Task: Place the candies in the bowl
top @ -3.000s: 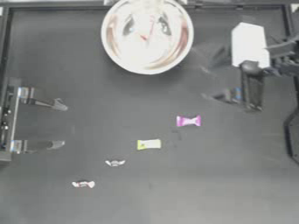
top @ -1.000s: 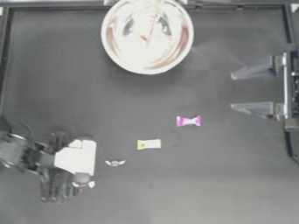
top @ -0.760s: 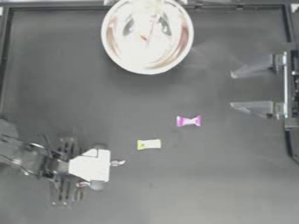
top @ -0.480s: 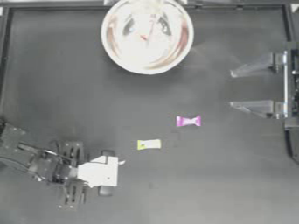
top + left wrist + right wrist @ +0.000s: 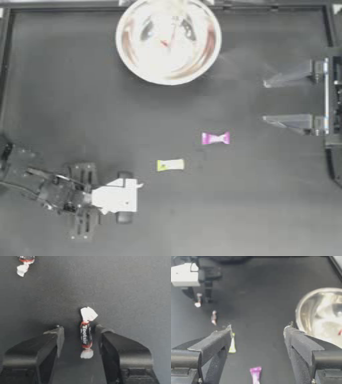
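Left hand [image 5: 123, 196] hangs low over the worktop [image 5: 254, 210], jaws apart astride a whitish candy [image 5: 86, 335]; only the wrist views show this sweet, hidden from above. Right hand [image 5: 275, 101] waits open at the right edge. Bowl [image 5: 143, 67] holds a red candy [image 5: 164, 44]

bare table [image 5: 80, 110] between left gripper [image 5: 124, 196] and bowl [image 5: 167, 41]
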